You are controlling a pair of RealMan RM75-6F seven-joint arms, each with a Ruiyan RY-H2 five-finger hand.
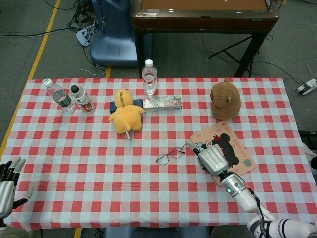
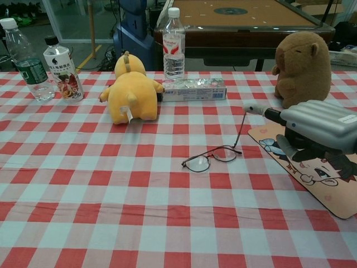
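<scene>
My right hand [image 1: 210,157] hovers low over the left part of a cartoon-printed mat [image 1: 241,150], palm down, holding nothing. In the chest view this hand [image 2: 319,126] has a finger stretched left, ending right by the raised temple arm of the thin-framed glasses [image 2: 215,156]; I cannot tell whether they touch. The glasses [image 1: 171,154] lie on the checked cloth just left of the hand. My left hand [image 1: 7,186] is at the bottom left, off the table's near corner, fingers spread and holding nothing.
A brown plush [image 1: 225,100] sits behind the mat. A yellow plush [image 1: 126,114], a printed box [image 1: 162,103] and a water bottle [image 1: 149,77] stand mid-table at the back. Two more bottles [image 1: 59,95] [image 1: 81,99] stand far left.
</scene>
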